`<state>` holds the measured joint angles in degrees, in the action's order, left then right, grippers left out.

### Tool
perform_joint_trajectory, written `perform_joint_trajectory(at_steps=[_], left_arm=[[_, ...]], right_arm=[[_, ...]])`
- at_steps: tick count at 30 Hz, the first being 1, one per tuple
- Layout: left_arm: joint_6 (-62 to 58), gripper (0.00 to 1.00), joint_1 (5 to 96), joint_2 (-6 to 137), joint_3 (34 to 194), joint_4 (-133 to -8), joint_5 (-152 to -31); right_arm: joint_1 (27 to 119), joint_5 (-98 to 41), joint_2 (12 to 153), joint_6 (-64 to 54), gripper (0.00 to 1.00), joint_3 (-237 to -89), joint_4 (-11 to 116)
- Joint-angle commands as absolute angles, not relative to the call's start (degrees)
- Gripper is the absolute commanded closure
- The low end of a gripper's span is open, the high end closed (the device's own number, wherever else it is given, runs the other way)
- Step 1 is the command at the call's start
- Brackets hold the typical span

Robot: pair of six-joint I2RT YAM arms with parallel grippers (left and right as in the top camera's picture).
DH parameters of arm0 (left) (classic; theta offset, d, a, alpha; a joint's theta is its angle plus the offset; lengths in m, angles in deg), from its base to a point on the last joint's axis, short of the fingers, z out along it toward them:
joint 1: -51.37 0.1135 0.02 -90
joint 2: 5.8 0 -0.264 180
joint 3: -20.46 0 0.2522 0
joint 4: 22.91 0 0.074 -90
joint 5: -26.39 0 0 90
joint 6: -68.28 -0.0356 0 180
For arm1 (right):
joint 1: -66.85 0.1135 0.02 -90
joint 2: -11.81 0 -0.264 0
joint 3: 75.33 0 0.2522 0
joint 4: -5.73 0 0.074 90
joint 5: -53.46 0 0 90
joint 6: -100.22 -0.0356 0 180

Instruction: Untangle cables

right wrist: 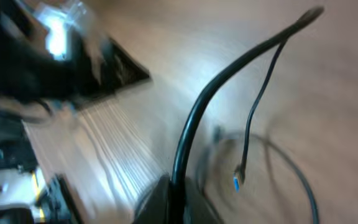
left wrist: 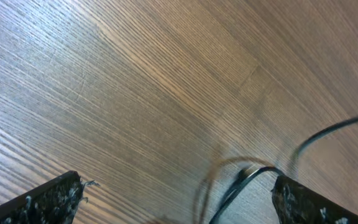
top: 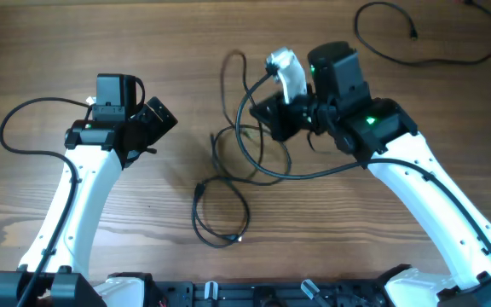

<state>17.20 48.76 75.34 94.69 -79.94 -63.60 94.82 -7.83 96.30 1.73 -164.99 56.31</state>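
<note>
The tangled black cables (top: 239,145) lie at the table's middle, with a loose loop (top: 220,215) trailing toward the front. My right gripper (top: 274,116) is shut on one black cable (right wrist: 194,118) and holds it lifted off the table. In the right wrist view the jaws (right wrist: 178,194) clamp that cable, and a thinner strand with a blue-tipped plug (right wrist: 236,181) dangles beside it. My left gripper (top: 162,116) is open and empty, left of the tangle. In the left wrist view a bend of cable shows between its fingers (left wrist: 179,190), nearer the right one.
A separate black cable (top: 424,53) lies curled at the back right corner. The thicker arm wires (top: 24,149) loop beside the left arm. The table is bare brown wood (top: 101,43).
</note>
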Motion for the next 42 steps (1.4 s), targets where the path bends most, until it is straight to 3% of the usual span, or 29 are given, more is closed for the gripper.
perform_joint_trajectory(at_steps=[1,9,21,25,34,42], left_arm=[[17.8,0.00,49.0,74.4,94.6,-79.5,-64.3],[17.8,0.00,49.0,74.4,94.6,-79.6,-65.2],[13.4,0.00,47.9,74.4,94.6,-78.8,-68.0],[-0.8,0.00,43.5,74.4,94.6,-77.2,-71.5],[-20.2,0.00,27.8,75.4,94.6,-76.4,-72.6],[-22.5,0.00,24.0,80.0,94.5,-77.8,-73.8]], right_arm=[[94.9,-17.1,92.9,6.8,0.96,-169.1,67.7],[94.9,-23.9,87.4,8.8,0.96,-180.2,77.6],[94.9,-32.4,86.7,11.9,0.96,-180.9,93.8],[94.9,-32.4,86.7,11.7,0.96,-180.9,92.2],[94.9,-27.9,86.7,10.8,0.96,-180.9,83.5],[94.9,-32.2,86.7,8.5,0.96,-181.0,78.7]])
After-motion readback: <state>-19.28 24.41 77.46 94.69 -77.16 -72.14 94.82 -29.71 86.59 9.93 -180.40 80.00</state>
